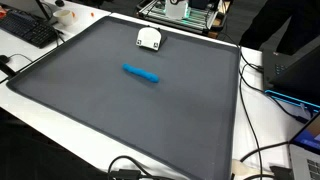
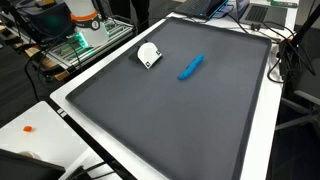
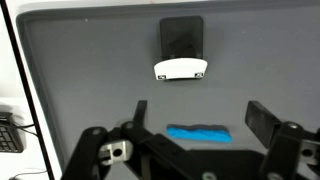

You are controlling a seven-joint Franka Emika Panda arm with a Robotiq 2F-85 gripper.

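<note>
Wrist view: your gripper [image 3: 198, 110] hangs empty, jaws wide apart, over the blue stick [image 3: 205, 133], 6 o'clock of the white device [image 3: 181, 69]. Likely approach stage; next needs wrist turned across stick, then descent.

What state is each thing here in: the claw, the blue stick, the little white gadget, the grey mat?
Gripper: open, holding nothing.
Grey mat: spread flat, no wrinkles.
Blue stick: lying flat on the mat, untouched.
White gadget: resting on the mat near its edge, apart from the stick.
</note>
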